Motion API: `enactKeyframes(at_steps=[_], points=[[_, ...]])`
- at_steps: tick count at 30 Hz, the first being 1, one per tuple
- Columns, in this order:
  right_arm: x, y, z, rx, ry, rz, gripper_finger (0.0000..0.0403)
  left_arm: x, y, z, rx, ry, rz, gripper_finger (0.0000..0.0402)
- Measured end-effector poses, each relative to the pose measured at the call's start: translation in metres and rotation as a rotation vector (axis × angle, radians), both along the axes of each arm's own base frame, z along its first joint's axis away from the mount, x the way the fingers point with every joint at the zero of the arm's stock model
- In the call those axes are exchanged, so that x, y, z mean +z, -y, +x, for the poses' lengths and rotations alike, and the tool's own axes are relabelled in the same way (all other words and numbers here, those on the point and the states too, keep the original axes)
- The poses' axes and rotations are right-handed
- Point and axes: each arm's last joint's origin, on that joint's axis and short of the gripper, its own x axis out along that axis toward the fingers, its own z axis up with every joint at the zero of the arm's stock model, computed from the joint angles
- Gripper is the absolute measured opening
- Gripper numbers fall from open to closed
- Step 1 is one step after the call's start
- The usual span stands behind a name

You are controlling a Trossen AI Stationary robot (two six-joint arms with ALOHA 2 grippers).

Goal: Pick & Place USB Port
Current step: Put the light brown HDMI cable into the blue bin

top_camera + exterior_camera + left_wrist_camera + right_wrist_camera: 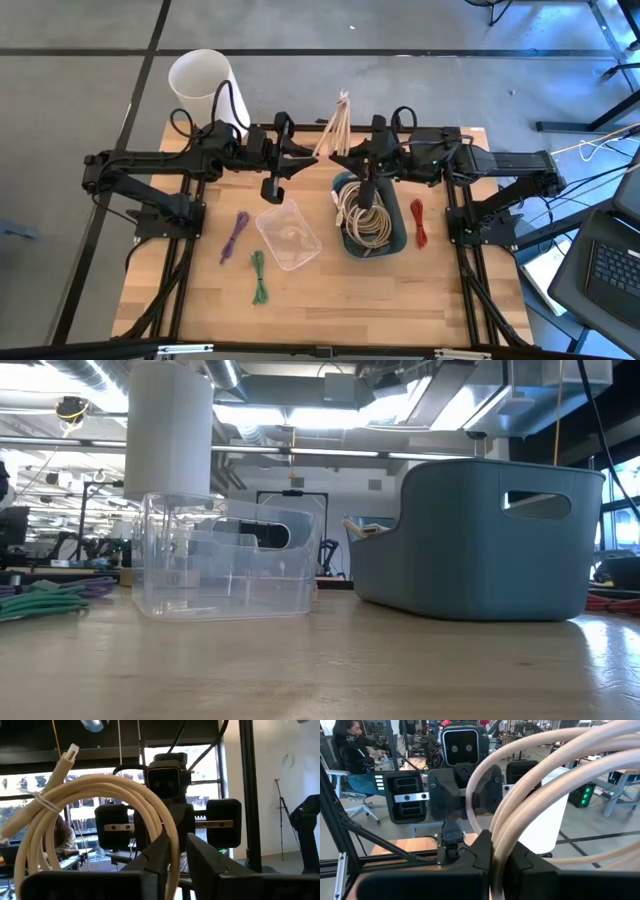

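Holding one coiled cream USB cable (336, 125) in the air between both arms, I am above the rear middle of the table (200, 300). My right fingers (481, 851) are clenched on several strands of the coil. My left fingers (156, 857) stand slightly parted around one loop, with a sliver of gap on one side, so I judge that only the right side carries the weight.

The main risk, as I see it, is the coil itself. It is bound at one spot only, near the plug end (71, 751), and loose loops could spread or hook on a left finger if the arms part. That would drag the bundle or tear it out of the right grip. A thin grip on a few strands could also let the rest sag and slip.

Room is tight where the two wrists face each other nearly nose to nose. Any sideways swing there could knock them together. Below and in front sit the blue bin (398, 232), full of similar cables, and just beside it the clear tub (300, 252), which looks empty. Purple (236, 234), green (259, 276) and red (418, 224) cable bundles lie on the table around them. The front of the table offers open space.
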Motion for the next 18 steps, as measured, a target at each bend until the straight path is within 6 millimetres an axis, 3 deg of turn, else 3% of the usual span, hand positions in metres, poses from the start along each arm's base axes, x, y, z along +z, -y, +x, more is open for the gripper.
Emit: enactKeyframes(at_steps=[8,13,18], points=[[0.006,0.003,-0.014,-0.062,-0.013,-0.028,0.0015,0.0,-0.001,0.0,0.025,-0.006,-0.071,0.0164],[0.015,0.005,-0.043,-0.179,-0.035,-0.024,0.0015,0.004,-0.001,-0.004,0.074,0.014,-0.03,0.0211],[0.019,0.0,-0.076,-0.271,-0.077,0.008,0.0015,0.007,-0.002,-0.009,0.127,0.03,-0.001,0.0222]])
